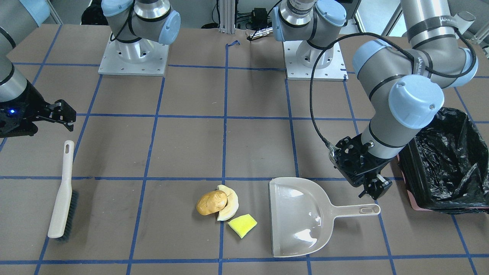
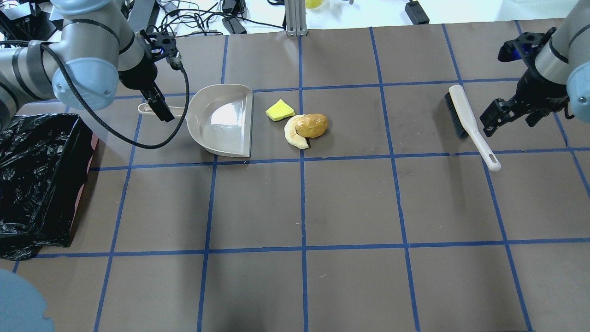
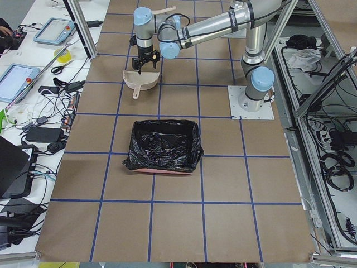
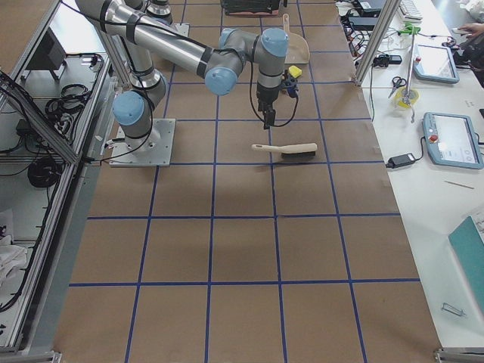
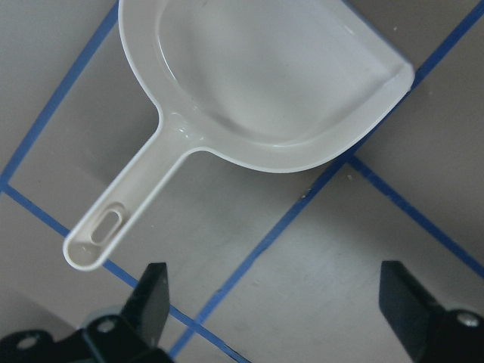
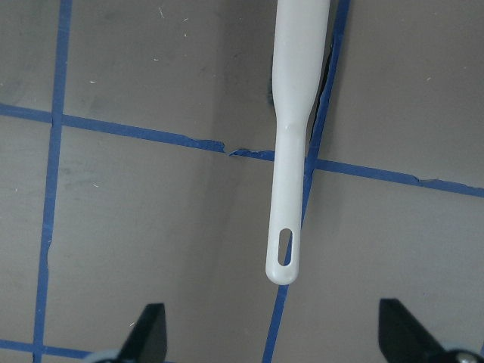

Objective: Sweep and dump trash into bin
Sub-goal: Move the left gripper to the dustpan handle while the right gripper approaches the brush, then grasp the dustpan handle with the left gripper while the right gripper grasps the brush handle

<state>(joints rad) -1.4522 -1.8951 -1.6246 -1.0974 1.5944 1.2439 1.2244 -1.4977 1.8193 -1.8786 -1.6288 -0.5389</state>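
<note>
Under the left gripper (image 5: 272, 266), jaws apart and empty, the dustpan handle (image 5: 121, 215) sits off toward one finger (image 5: 155, 302) and runs diagonally, not centred. I'd shift over it, turn the wrist so the jaws close across its width, then drop and clamp mid-handle. Past the handle, the dustpan (image 5: 280, 68) mouth opens away from this gripper. Yellow wedge (image 2: 280, 110) lies just beyond the lip, then crescent slice (image 2: 291, 133) touching the roll (image 2: 312, 125). Roll's long axis points roughly at the pan mouth, and the crescent wraps its near end. Bin (image 2: 50, 122) is close on this gripper's opposite side, open upward. Right gripper (image 6: 272, 306), also spread and empty, has the brush handle (image 6: 291, 189) roughly centred ahead, long axis running straight away, hole end nearest.
</note>
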